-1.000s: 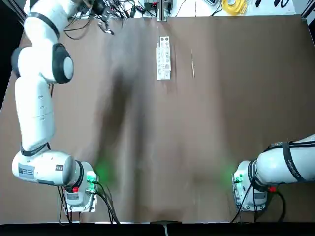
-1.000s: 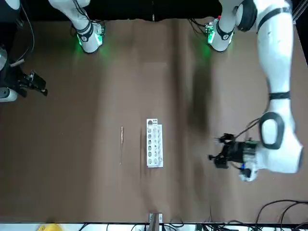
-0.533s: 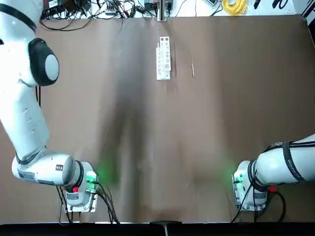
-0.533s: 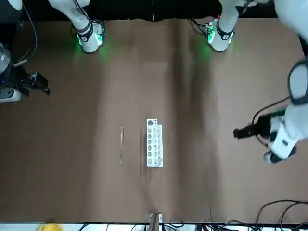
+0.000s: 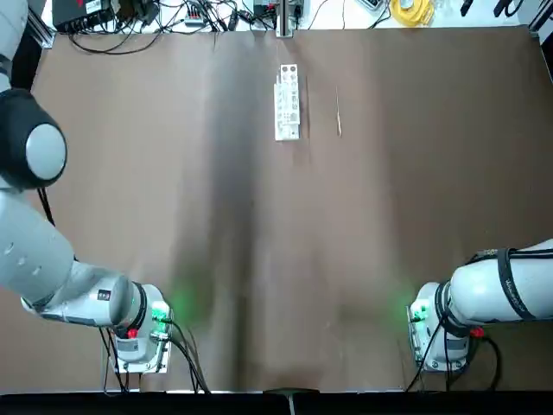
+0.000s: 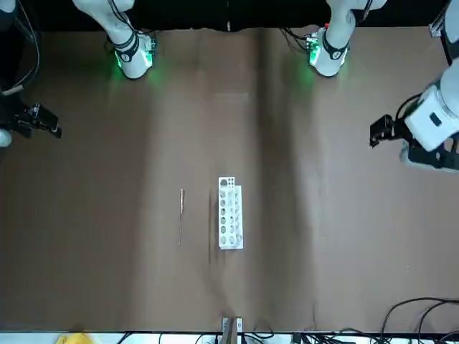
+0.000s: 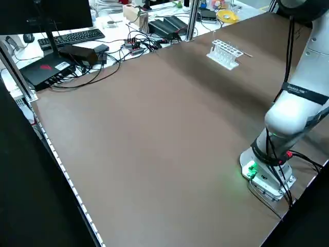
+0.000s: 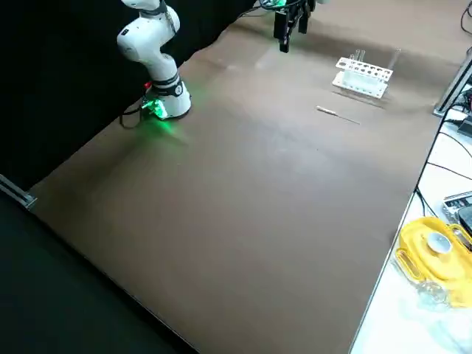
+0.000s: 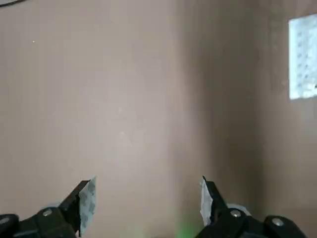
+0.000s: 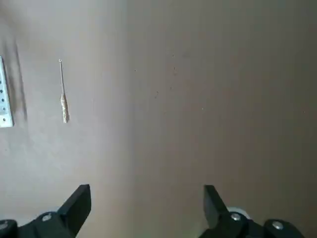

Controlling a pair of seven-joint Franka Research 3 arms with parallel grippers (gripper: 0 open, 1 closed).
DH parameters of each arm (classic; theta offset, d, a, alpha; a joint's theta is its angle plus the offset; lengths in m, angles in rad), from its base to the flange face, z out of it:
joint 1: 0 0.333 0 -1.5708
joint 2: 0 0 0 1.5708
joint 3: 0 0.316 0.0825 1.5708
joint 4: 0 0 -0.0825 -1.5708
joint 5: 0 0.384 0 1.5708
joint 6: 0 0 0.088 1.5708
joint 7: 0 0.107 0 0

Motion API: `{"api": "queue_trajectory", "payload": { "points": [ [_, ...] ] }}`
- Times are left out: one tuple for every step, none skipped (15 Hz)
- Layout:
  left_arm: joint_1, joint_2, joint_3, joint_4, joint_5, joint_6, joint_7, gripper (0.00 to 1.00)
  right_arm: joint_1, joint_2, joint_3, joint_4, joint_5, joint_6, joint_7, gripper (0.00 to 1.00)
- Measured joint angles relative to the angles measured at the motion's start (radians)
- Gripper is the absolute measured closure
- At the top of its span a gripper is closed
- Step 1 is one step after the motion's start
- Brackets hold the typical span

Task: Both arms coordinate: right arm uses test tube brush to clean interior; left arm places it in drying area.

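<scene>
My left end effector (image 9: 147, 179) hangs over the left side of the brown counter (image 5: 320, 259), its two fingers spread wide with nothing between them. My right end effector (image 10: 147, 188), over the right side, is likewise wide and empty; neither touches anything.

One test tube brush (image 5: 339, 117) lies flat toward the counter's far edge, midway between my arms' sides. One white rack (image 5: 287, 104), the drying area, stands upright just to the brush's left, their long sides roughly parallel and a strip of bare counter between them. Round holes line the rack's top, and clear tubes (image 8: 394, 59) stand in it, perhaps three, though glare and distance make that count uncertain; one leans.

Two white-and-grey arms are at the counter, left arm (image 5: 47, 251) and right arm (image 5: 492, 290), one green-lit base and one red button apiece.

Beyond the far edge, on a second, white counter (image 7: 117, 31), are one monitor (image 7: 46, 18), one keyboard (image 7: 72, 37) and tangled black cables (image 7: 121, 59). A black box (image 7: 49, 72) there carries a red mark and a pale label, its print too small to read. One yellow holder (image 8: 431, 258) sits on the same counter, on my right.
</scene>
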Motion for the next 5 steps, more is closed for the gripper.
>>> {"api": "queue_trajectory", "payload": {
  "points": [
    [0.0, -0.017, -0.002, -0.024, 0.003, 0.001, 0.007, 0.01, 0.0, 0.0, 0.001, 0.0, 0.0, 0.0, 0.0, 0.0],
    [0.005, -0.031, -0.002, -0.041, 0.008, 0.005, 0.011, 0.01, 0.001, 0.0, 0.003, -0.003, 0.0, 0.0, 0.0, 0.0],
    [0.008, -0.032, -0.002, -0.042, 0.008, 0.008, 0.014, 0.01, 0.002, 0.0, 0.003, -0.005, 0.0, 0.001, 0.0, 0.0],
    [0.01, -0.032, -0.002, -0.042, 0.008, 0.012, 0.014, 0.01, 0.002, 0.0, 0.004, -0.006, 0.0, 0.004, 0.0, 0.0],
    [0.012, -0.032, -0.002, -0.043, 0.008, 0.015, 0.014, 0.01, 0.003, 0.0, 0.005, -0.007, 0.0, 0.01, 0.0, 0.0]
  ]
}}
